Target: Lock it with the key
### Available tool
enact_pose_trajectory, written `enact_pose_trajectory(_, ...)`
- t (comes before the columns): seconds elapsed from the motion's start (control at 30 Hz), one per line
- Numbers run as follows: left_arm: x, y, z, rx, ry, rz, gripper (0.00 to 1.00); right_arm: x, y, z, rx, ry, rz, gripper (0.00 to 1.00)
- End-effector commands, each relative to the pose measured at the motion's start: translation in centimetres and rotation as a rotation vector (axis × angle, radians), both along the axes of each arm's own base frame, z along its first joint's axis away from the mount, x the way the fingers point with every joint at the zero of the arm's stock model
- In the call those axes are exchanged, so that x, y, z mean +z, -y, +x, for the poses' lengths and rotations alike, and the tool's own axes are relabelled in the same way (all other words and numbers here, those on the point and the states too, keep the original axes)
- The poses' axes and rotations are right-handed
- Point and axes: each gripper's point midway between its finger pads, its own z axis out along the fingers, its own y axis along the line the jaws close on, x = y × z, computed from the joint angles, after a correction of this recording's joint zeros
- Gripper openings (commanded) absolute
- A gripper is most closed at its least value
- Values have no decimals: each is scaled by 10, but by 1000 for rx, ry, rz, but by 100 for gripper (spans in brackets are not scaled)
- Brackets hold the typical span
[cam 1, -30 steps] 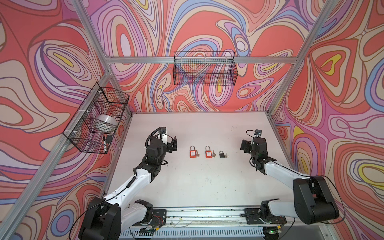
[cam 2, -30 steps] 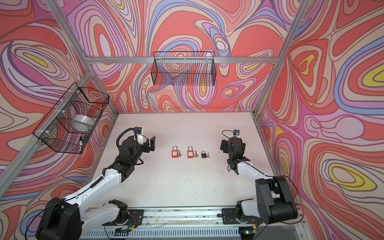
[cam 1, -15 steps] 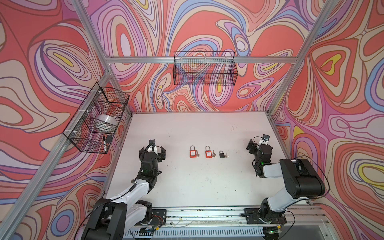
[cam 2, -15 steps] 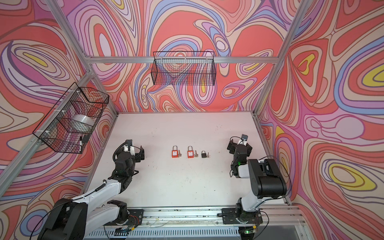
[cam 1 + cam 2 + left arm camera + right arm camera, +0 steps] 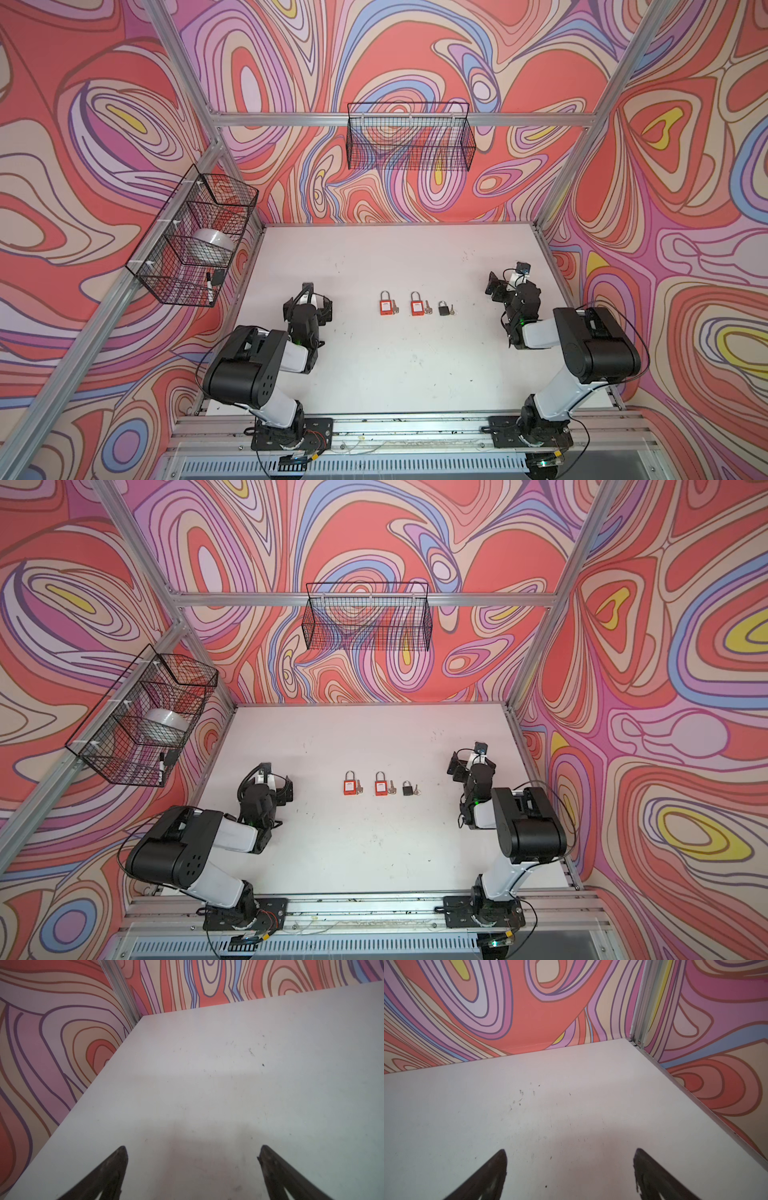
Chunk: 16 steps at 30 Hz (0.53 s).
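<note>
I find the left gripper and right gripper empty, jaws wide. The locks lie in a row between them at mid-table, well apart from both: a red padlock, a second red padlock, and a black padlock nearest the right gripper, shackles toward the back wall. Neither wrist view shows them, and I cannot tell whether the small key beside each body is seated.

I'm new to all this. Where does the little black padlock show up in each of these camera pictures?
In a top view: the black padlock lies mid-table, rightmost of three locks in a row.
In a top view: black padlock, again at the row's right end.
Left wrist view: not in it.
Right wrist view: not in it.
Shared landmark: the white table shows in all four; in both top views the nearer red padlock lies just left of it.
</note>
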Motion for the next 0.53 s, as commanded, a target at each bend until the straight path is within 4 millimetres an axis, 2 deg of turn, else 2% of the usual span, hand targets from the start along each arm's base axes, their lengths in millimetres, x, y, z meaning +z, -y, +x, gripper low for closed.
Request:
enact_pose_trajectory(0.0, 10, -6, 13, 23, -4, -44, 100, -7, -1, 0, 13, -31, -6, 98)
enact_pose_trajectory(0.07, 10, -11, 14, 34, 8, -52, 100, -8, -1, 0, 14, -31, -6, 98)
enact_pose_trajectory(0.5, 10, -12, 13, 41, 8, -56, 100, -8, -3, 0, 16, -34, -11, 98)
